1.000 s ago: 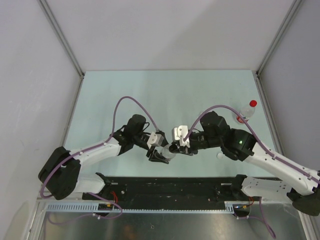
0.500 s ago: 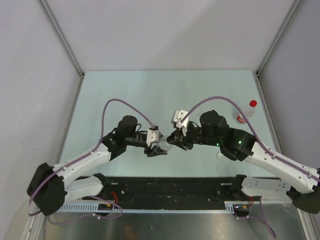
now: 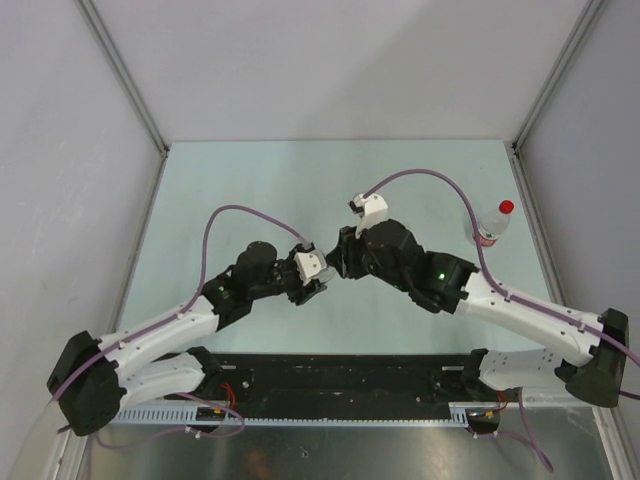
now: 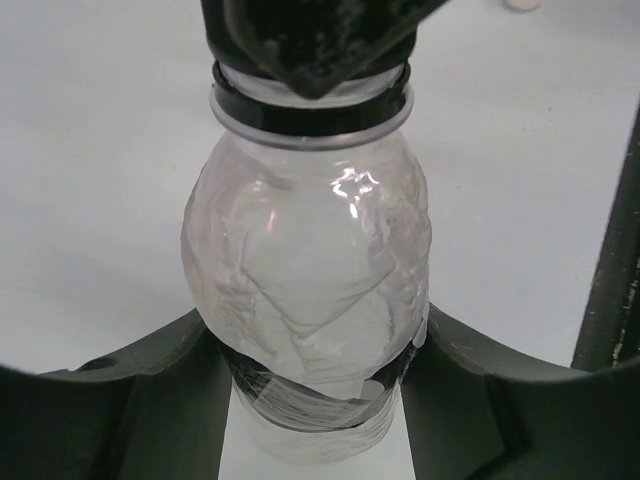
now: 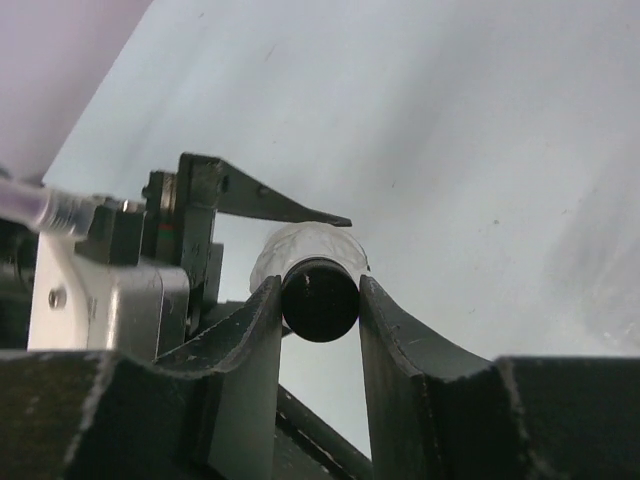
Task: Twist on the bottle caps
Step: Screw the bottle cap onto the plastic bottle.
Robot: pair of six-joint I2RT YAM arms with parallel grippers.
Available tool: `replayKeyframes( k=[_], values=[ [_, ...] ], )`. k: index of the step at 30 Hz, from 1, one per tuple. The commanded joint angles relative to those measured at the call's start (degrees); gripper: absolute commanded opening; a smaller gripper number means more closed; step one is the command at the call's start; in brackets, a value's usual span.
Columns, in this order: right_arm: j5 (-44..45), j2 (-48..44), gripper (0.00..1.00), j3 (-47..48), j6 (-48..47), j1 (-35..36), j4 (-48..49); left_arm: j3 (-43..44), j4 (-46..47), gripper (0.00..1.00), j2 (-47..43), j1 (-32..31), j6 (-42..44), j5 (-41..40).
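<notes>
While our left jaws pinch the clear bottle (image 4: 305, 285), our right jaws pinch its black cap (image 5: 319, 298); we judge it should turn square to the neck.

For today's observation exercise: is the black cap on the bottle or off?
On: the black cap covers the neck of the clear bottle, pinched by the right gripper. How far threaded: cannot tell.

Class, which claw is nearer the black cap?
Right. The right claw clamps the black cap itself; the left claw grips the bottle lower down its body.
</notes>
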Motion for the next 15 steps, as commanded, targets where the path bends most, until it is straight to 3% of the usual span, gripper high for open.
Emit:
replayKeyframes(
  k=[1,10,12,15],
  values=[
    [5.5,4.8,0.0,-1.2,14.0,0.9,-3.1,2.4,17.0,0.3,-0.5,-2.4,-0.9,-1.6],
    [6.4,2.2,0.05,-1.1,19.0,0.9,-4.0,-0.1,19.4,0.28,0.7,-2.6,0.5,-0.8],
    [5.8,1.0,0.15,-1.1,16.7,0.9,-3.0,-0.2,19.5,0.28,1.4,-2.6,0.3,-1.3],
    [5.8,-1.6,0.44,-1.0,12.1,0.4,-2.3,-0.2,19.6,0.28,2.7,-2.6,0.6,-2.7]
  ],
)
